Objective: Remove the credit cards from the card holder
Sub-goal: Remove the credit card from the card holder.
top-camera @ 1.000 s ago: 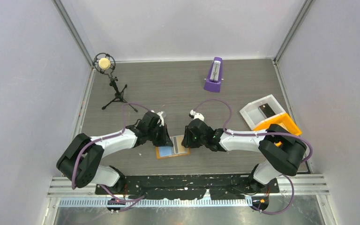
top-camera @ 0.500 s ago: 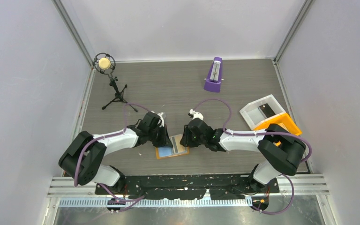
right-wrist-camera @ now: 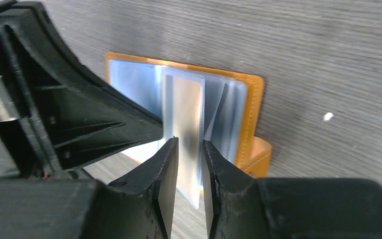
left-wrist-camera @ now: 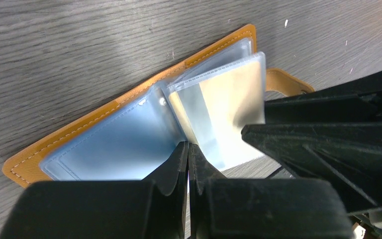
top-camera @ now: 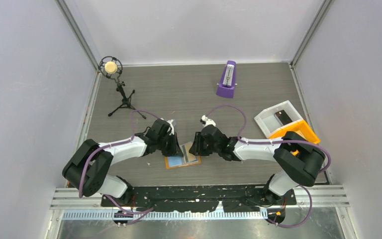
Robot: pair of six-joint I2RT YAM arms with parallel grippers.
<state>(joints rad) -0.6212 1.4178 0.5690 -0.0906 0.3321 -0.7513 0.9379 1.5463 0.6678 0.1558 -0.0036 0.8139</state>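
The orange card holder (top-camera: 182, 159) lies open on the table between my two grippers. It also shows in the left wrist view (left-wrist-camera: 79, 130) and the right wrist view (right-wrist-camera: 255, 114). A light blue card (left-wrist-camera: 109, 144) sits in its left clear pocket. A clear sleeve with a beige, grey-striped card (right-wrist-camera: 186, 112) stands up from the spine. My left gripper (left-wrist-camera: 188, 147) is shut, with its tips at the base of the sleeves. My right gripper (right-wrist-camera: 189, 144) is slightly open, with a finger on each side of the raised sleeve's near edge.
A purple metronome (top-camera: 227, 79) stands at the back. A microphone on a tripod (top-camera: 111, 67) is at the back left. A white bin (top-camera: 277, 117) with a dark item in it and an orange bin (top-camera: 298, 132) sit at the right.
My right gripper has edged left towards the card holder's middle. The raised sleeve now stands between its fingers. The left arm has barely moved.
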